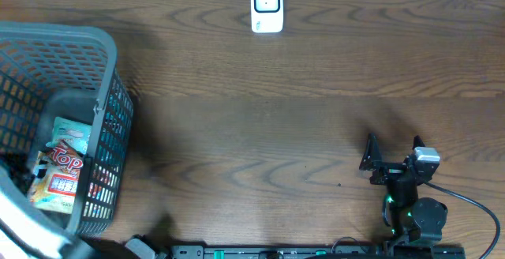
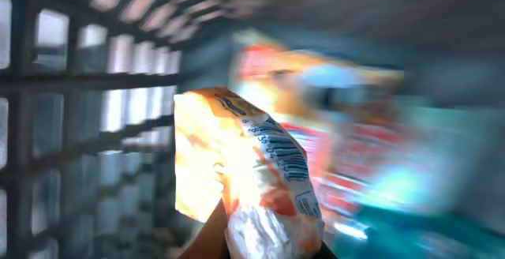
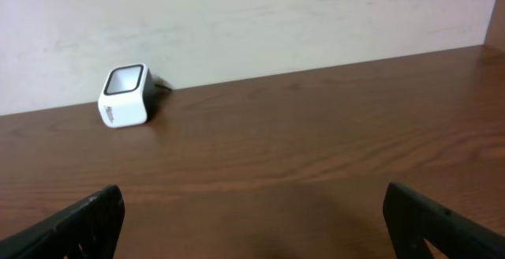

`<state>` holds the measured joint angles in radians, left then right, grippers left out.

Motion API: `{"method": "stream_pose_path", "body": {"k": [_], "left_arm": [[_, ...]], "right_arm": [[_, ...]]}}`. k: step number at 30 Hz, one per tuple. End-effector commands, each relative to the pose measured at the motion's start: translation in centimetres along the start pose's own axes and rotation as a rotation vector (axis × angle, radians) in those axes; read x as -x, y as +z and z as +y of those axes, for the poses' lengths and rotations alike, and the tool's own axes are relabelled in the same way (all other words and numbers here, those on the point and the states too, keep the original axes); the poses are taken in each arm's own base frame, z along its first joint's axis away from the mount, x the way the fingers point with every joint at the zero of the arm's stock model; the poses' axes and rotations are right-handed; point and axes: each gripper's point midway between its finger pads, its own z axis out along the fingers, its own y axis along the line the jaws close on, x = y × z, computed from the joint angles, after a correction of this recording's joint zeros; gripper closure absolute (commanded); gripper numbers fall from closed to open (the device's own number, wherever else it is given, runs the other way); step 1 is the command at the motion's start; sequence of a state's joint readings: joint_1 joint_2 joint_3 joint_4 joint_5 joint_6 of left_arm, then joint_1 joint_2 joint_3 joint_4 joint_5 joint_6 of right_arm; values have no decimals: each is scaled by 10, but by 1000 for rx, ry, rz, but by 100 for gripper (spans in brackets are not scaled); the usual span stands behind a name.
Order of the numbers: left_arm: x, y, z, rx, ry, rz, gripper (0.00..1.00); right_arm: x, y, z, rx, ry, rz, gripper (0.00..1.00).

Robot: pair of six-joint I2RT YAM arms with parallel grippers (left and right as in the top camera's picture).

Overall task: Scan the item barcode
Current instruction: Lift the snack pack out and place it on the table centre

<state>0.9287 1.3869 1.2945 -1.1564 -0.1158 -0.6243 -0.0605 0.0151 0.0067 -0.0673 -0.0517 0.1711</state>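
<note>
Left pincer (image 2: pixel 267 251): closed on the crimped lower end of a snack packet (image 2: pixel 237 156), inside the basket (image 1: pixel 106 85). The packet looks light, soft and crinkly, probably slippery. It is best held by the sealed edge, leaving the barcode (image 2: pixel 288 160) just above the pincer exposed. Right pincer (image 3: pixel 254 215): wide open and empty, with the scanner (image 3: pixel 125 95) well ahead of it.

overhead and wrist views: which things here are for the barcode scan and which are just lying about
For the job:
- scanner
- packet with a barcode, gripped down in the basket

Just there:
- other packets in the basket
- right gripper, open over bare table
</note>
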Motion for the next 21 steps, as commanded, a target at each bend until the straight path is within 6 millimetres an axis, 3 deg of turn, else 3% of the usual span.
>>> {"method": "stream_pose_path", "body": {"k": [1,4,8,11,14,18,21], "left_arm": [[-19,-64,-56,-441,10,51,93],[-37,-117,-92,-739,97,57,92],[-75,-187,-122,-1033,284,33,93],[-114,-234,-135,-1199,465,-3,93],[-173,-283,-140,-1395,769,-52,93],[-251,-303,-129,-1524,1159,-39,93],[-300,-293,-123,-1496,1342,23,92]], "right_arm": [[-1,0,1,4,-12,3,1],[-1,0,1,4,-12,3,1],[-1,0,1,4,-12,3,1],[-1,0,1,4,-12,3,1],[-1,0,1,4,-12,3,1],[-1,0,1,4,-12,3,1],[-1,0,1,4,-12,3,1]]}}
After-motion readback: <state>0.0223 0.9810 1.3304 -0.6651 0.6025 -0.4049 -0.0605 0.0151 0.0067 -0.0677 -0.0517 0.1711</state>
